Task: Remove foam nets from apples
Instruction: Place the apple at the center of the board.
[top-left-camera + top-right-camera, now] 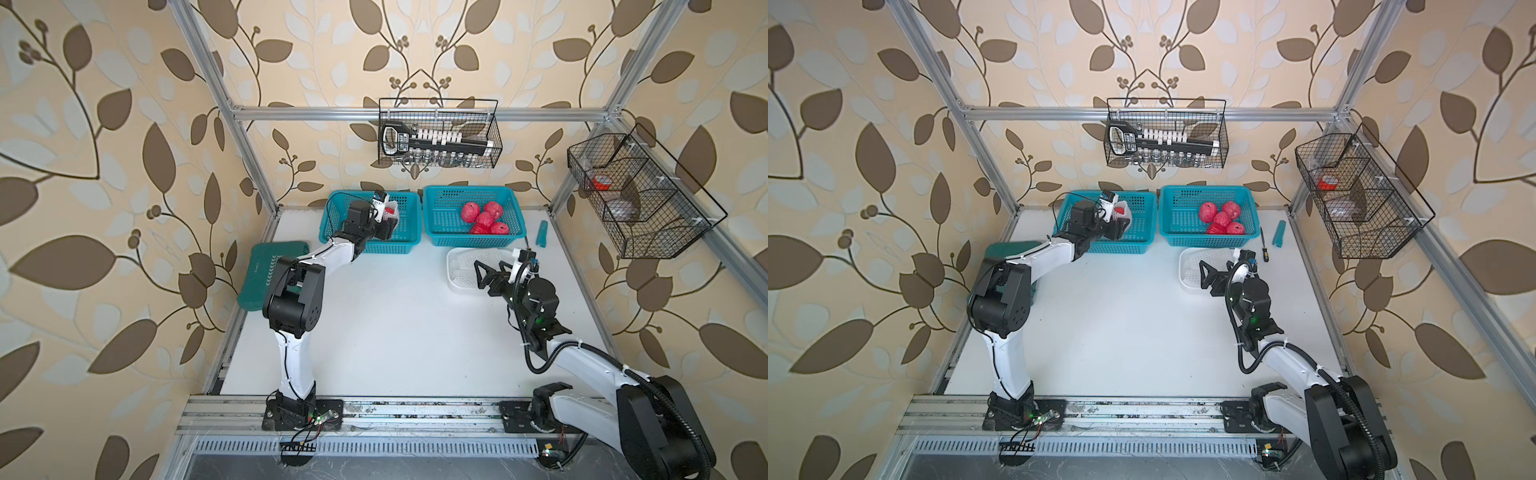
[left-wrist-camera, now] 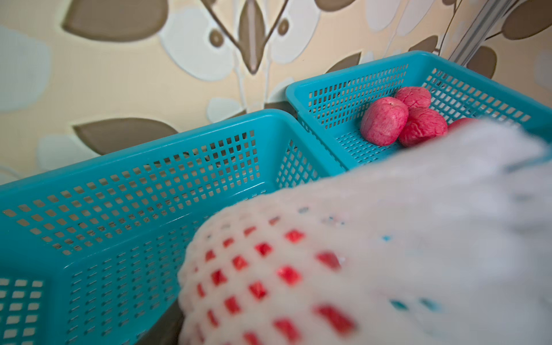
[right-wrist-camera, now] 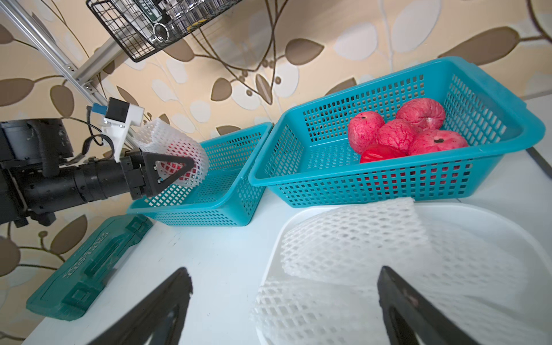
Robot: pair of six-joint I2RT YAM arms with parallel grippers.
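Right, we have the left end effector (image 3: 179, 165) clamped on a netted apple (image 3: 171, 143), one black triangular finger pressed flat across the white mesh, red skin showing through the diamond holes. The opposite finger is hidden behind the net, so we read the grip from this one side only. It holds the fruit over the left basket (image 1: 401, 246), above the rim, with a loose stretch of sleeve sticking out past the apple. From the left wrist, that mesh fills the near part of the view, blurred, with the red squares plain to see.

Over to the right basket (image 1: 442, 222), set just beside the left one: five bare apples (image 1: 484, 218) lie there in a tight cluster, touching one another.

Now the right end effector (image 1: 490, 269): fingers spread wide apart, hanging over the white tray (image 3: 507, 227). That tray sits on the tabletop (image 1: 395, 332) just in front of the right basket, and flattened foam nets (image 3: 358, 245) lie in it, overlapping. A green case (image 1: 266, 270) rests at the tabletop's left edge, near the left arm.
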